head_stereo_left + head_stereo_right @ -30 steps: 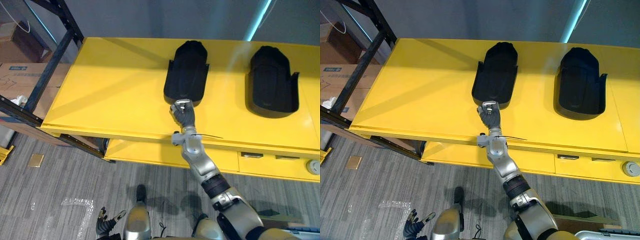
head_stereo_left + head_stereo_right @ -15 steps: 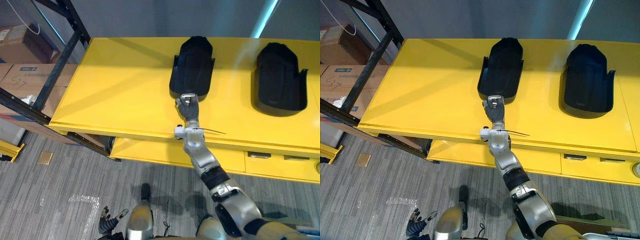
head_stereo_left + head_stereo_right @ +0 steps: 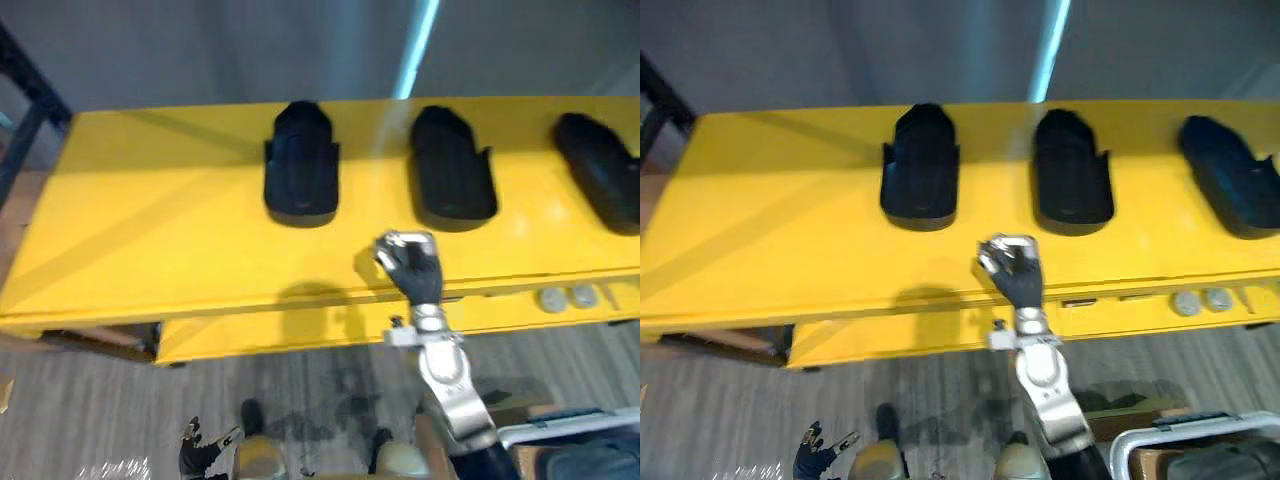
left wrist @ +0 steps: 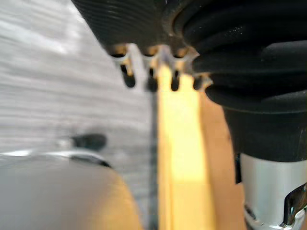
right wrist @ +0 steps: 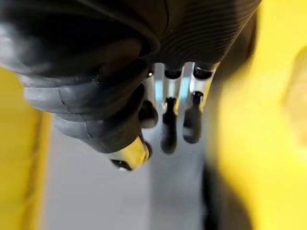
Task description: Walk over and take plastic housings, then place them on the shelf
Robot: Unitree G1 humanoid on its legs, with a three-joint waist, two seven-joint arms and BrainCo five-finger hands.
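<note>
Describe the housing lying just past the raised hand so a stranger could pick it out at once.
On the long yellow table, black plastic housings lie in a row along the far side. Take the middle housing, just beyond the raised right hand and a little to its right. Unlike the left housing and the right housing, it has a neighbour on each side.
</note>
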